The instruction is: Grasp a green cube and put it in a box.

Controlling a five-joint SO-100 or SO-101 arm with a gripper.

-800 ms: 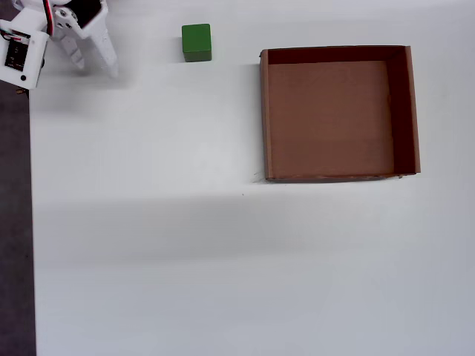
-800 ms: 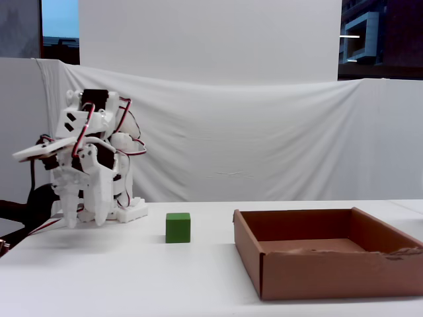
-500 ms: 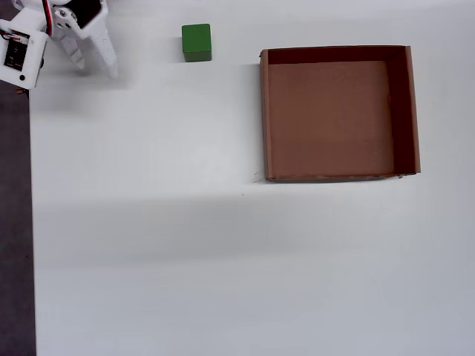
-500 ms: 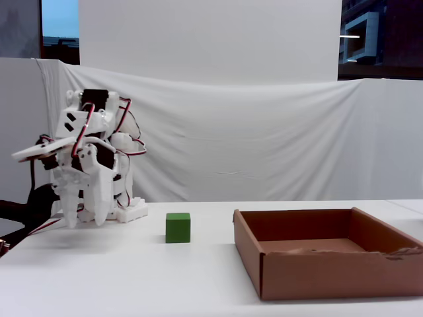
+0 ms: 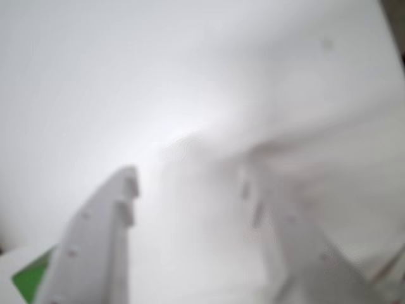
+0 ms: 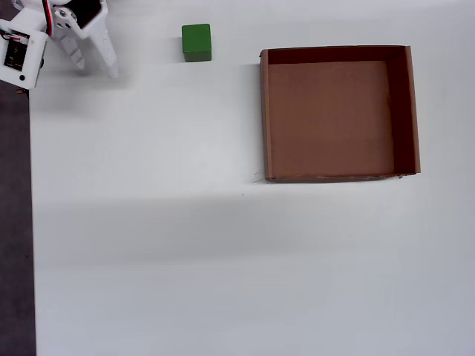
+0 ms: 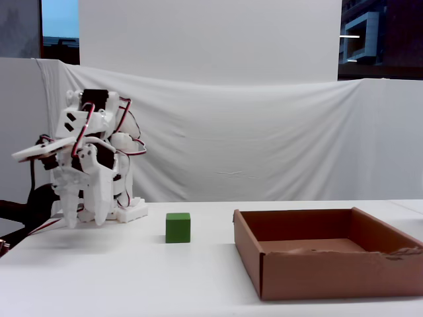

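A white bench [image 6: 223, 259] backed by draped white cloth [image 7: 264, 139]. The small bright-green cube [image 6: 197, 41] sits on the bench, apart from the shallow brown cardboard box [image 6: 266, 119] at its right in the overhead view. The white robot arm's fingers [image 7: 82, 221] hang slightly parted, holding nothing, well left of the cube in the fixed view. The wrist view is blurred.

No text, label or number seems readable anywhere, the wrist view being blurred.
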